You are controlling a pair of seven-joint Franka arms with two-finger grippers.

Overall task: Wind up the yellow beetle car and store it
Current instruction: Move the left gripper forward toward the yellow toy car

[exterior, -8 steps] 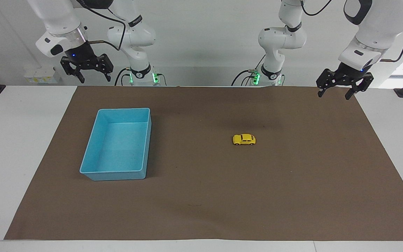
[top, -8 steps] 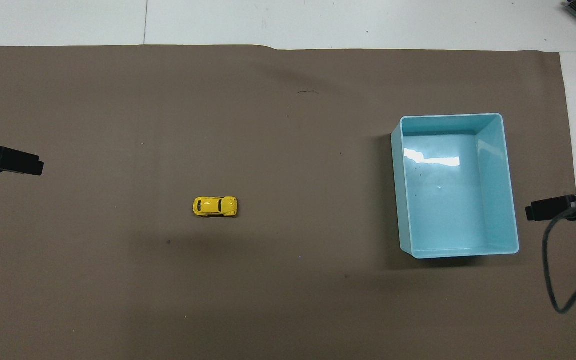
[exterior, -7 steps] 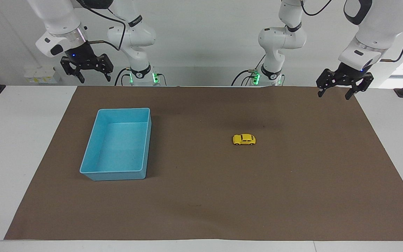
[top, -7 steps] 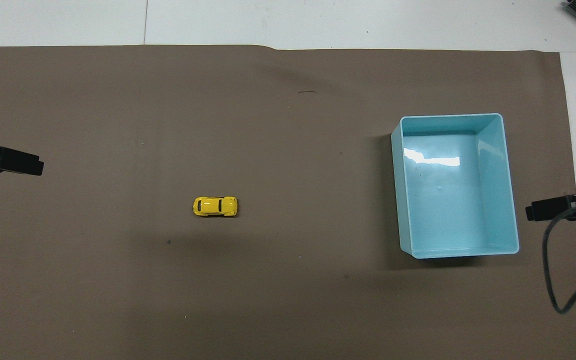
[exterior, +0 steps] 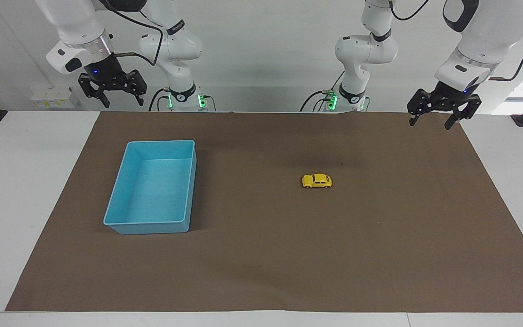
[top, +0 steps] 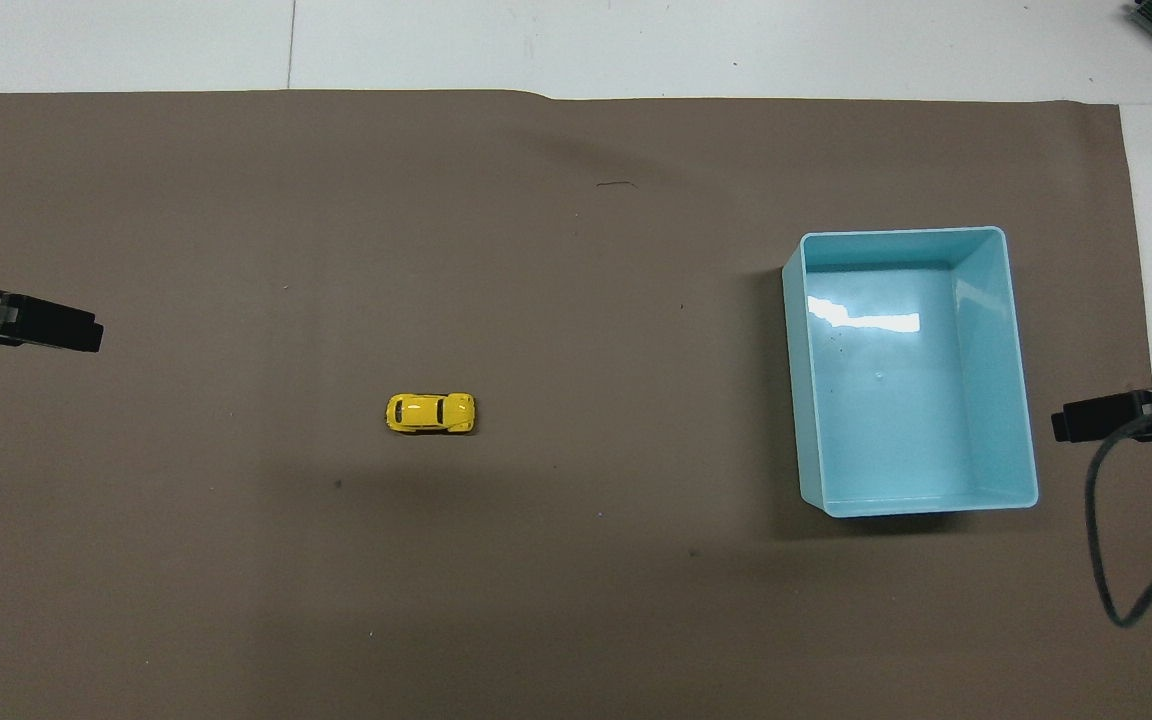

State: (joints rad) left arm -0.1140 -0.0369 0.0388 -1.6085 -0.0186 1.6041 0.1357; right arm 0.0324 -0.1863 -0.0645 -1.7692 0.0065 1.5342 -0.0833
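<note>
The yellow beetle car [exterior: 317, 181] stands on its wheels on the brown mat, toward the left arm's end; it also shows in the overhead view [top: 430, 413]. The empty light-blue tray [exterior: 127, 221] sits on the mat toward the right arm's end, also in the overhead view [top: 791, 300]. My left gripper [exterior: 430, 121] hangs open and empty in the air over the mat's corner near the robots; one fingertip [top: 76, 335] shows in the overhead view. My right gripper [exterior: 123, 101] hangs open and empty in the air near its base, a fingertip [top: 1071, 421] showing beside the tray.
The brown mat [exterior: 261, 254] covers most of the white table [exterior: 16, 181]. A black cable [top: 1101, 540] loops from the right arm over the mat's edge near the tray.
My left gripper has shifted slightly toward the car's side of the mat. The right arm, the car and the tray have not moved.
</note>
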